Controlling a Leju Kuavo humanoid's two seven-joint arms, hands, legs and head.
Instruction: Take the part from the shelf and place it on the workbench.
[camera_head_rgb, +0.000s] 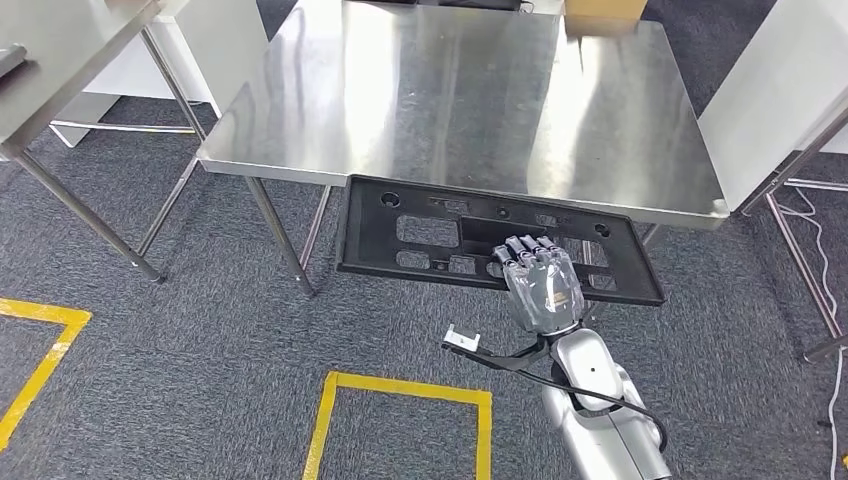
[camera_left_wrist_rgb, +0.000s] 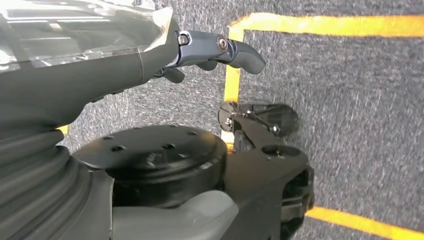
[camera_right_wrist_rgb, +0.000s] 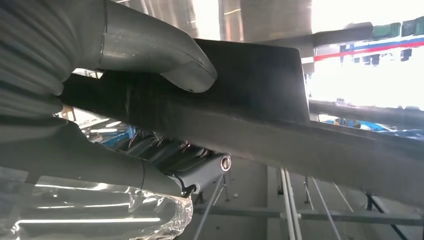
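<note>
1. A steel workbench (camera_head_rgb: 450, 100) spans the upper centre of the head view, its top shiny.
2. A cardboard box (camera_head_rgb: 605, 15) sits at its far edge, upper right of centre.
3. Below lies grey carpet floor (camera_head_rgb: 180, 340), with yellow tape lines (camera_head_rgb: 400, 388) running across it.

Bright glare on workbench (camera_head_rgb: 450, 90); wrist views seemingly blurred.

The workbench (camera_head_rgb: 450, 100) is glossy brushed metal, the part (camera_head_rgb: 420, 232) matt black plastic, the floor (camera_head_rgb: 180, 340) rough grey carpet.
</note>
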